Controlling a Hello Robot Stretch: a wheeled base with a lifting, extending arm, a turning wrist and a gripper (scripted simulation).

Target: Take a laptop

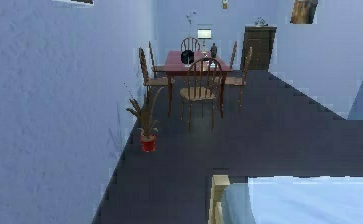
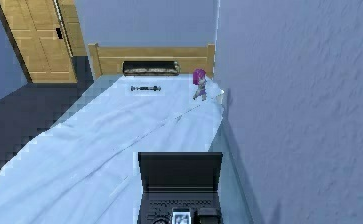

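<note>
Laptop lay lid-up on bed, lower centre; I judged it stiff, hinge fragile, so take base edge. Gripper hold: couldn't tell.

A reddish wooden dining table stands ahead, ringed by spindle-backed wooden chairs. A spiky plant in a red pot sits by the blue wall. Off to the side, a pale blue bed with wooden headboard carries a small dark bar-shaped object and a small purple-topped object.
</note>
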